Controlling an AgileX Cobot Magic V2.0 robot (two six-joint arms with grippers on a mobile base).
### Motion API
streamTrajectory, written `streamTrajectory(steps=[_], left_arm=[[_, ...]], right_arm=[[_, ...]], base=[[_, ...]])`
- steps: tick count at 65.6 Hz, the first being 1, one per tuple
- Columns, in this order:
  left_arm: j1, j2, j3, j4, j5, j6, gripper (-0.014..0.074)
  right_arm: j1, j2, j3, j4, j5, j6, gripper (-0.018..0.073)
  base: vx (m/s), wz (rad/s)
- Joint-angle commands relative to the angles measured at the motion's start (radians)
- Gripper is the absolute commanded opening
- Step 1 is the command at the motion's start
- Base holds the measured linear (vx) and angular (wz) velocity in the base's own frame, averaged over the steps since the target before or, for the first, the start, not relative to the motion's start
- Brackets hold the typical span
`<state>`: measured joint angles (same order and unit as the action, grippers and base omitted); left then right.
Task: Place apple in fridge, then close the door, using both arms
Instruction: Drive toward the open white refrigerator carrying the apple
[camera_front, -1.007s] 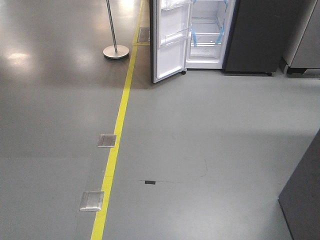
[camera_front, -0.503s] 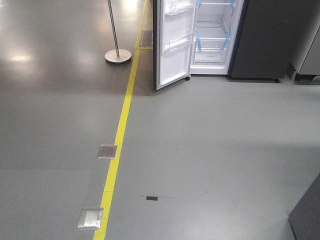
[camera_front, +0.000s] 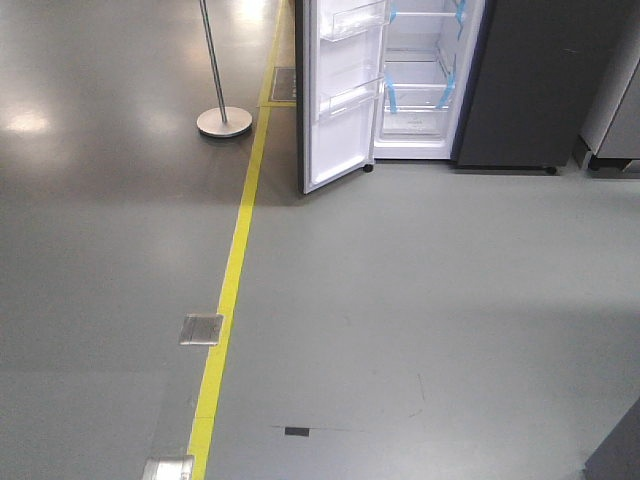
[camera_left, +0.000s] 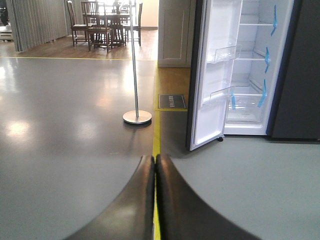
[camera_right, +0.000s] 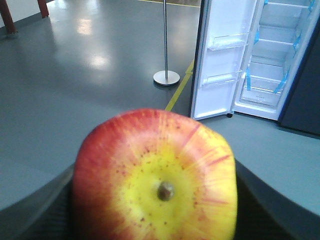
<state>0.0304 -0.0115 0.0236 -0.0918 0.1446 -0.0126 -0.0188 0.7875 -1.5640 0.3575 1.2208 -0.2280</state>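
A red and yellow apple (camera_right: 155, 180) fills the lower half of the right wrist view, clamped between the dark fingers (camera_right: 35, 205) of my right gripper (camera_right: 155, 200). My left gripper (camera_left: 154, 165) is shut with nothing in it, its two fingers pressed together. The fridge (camera_front: 425, 70) stands far ahead across the floor, dark grey outside and white inside, with blue tape strips on its shelves. Its door (camera_front: 340, 90) is swung wide open to the left, clear bins on the white liner. The same fridge (camera_left: 250, 65) and door (camera_left: 212, 75) appear in the left wrist view. Neither gripper shows in the front view.
A yellow floor line (camera_front: 235, 260) runs toward the fridge. A metal pole on a round base (camera_front: 223, 121) stands left of the door. Metal floor plates (camera_front: 201, 329) lie by the line. A grey cabinet (camera_front: 610, 100) stands right of the fridge. A table and chairs (camera_left: 105, 22) are far back.
The floor plates and the black mark have slid down the front view, and the fridge looks slightly larger. The view also swung a little sideways between frames.
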Motion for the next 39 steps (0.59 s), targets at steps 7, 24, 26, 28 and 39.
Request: streamTrajectory(steps=[7,24,26,28,39], left_arm=[[-0.001,-0.015,-0.017,-0.001,-0.080,-0.010,-0.0006],[-0.001,-0.015,-0.017,-0.001,-0.080,-0.010,-0.0006],[-0.001,-0.015,-0.017,-0.001,-0.080,-0.010,-0.0006],[-0.001,-0.015,-0.017,-0.001,-0.080,-0.010,-0.0006],[-0.001,-0.015,-0.017,-0.001,-0.080,-0.010,-0.0006]], right_arm=[[-0.001,0.008,-0.025,0.015,-0.080,-0.008,0.0095],[-0.001,0.008,-0.025,0.015,-0.080,-0.008,0.0095],[-0.001,0.008,-0.025,0.015,-0.080,-0.008,0.0095],[-0.001,0.008,-0.025,0.015,-0.080,-0.008,0.0095],[-0.001,0.008,-0.025,0.015,-0.080,-0.008,0.0095]], base=[[0.22,-0.06],[0.23,-0.06],[0.23,-0.07],[0.23,-0.07],[0.24,-0.06]])
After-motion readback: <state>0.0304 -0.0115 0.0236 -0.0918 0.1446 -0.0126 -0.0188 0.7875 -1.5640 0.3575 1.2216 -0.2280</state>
